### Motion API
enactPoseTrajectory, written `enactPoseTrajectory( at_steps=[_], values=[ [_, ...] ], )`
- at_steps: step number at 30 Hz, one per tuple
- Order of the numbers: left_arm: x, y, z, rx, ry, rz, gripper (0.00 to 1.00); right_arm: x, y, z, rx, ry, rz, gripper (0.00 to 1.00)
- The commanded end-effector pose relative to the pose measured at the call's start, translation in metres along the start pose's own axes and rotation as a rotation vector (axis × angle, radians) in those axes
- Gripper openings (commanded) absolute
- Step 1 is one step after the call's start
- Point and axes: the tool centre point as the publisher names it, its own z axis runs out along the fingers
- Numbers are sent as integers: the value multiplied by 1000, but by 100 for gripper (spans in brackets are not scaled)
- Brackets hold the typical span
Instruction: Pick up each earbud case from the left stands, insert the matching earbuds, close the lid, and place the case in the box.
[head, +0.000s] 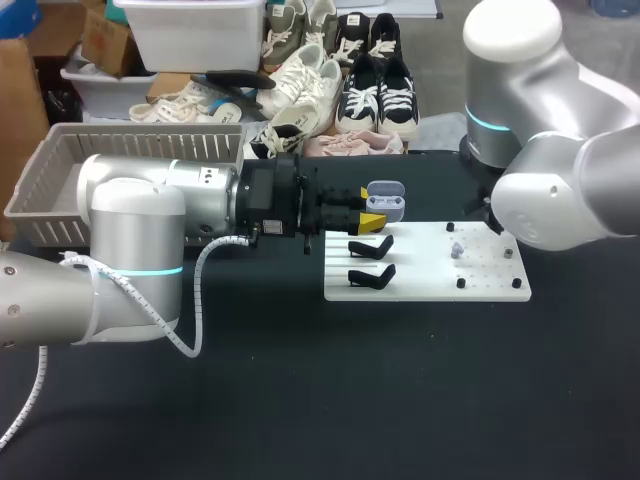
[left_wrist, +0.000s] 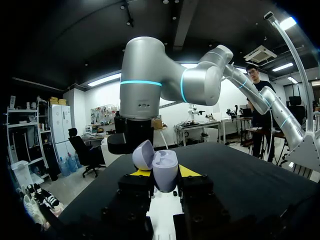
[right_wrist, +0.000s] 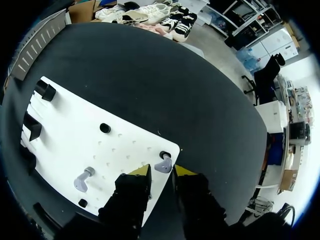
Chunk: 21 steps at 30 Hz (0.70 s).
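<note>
Case and earbuds are split between the two arms here. The left tool (head: 368, 207) pinches the small lavender case (left_wrist: 165, 172) from both sides, holding it at the far left corner of the white board (right_wrist: 75, 130), beyond the two empty black stands (head: 370, 246). Its lid is tipped open to one side, so the cavity faces up and outward along the fingers. The matching earbuds are on the other half of the board, much nearer the right arm. One earbud (right_wrist: 164, 163) sits on a peg at the board's corner, at the tips of the right tool (right_wrist: 161, 172). That tool's yellow tips stand a little apart with this earbud between them. A second earbud (right_wrist: 84, 180) sits further in, towards the middle of the board. The next move looks like the right arm's: a lift of the corner earbud, then a carry across the board to the open case. The slatted grey box (head: 60, 165) waits on the dark surface (head: 300, 400), behind the left arm.
</note>
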Motion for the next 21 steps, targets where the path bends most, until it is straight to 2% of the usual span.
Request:
enactPoseTrajectory(
  at_steps=[1, 10, 17, 21],
  values=[
    [0, 0, 0, -2, -1, 1, 0, -2, 2, 1, 4, 4, 0, 24],
    [0, 0, 0, -2, -1, 1, 0, -3, 2, 3, 12, 9, -1, 20],
    [0, 0, 0, -2, -1, 1, 0, -1, 0, 4, 18, 12, 4, 0],
    [0, 0, 0, -2, -1, 1, 0, 1, 0, 4, 21, 12, 7, 0]
  ],
)
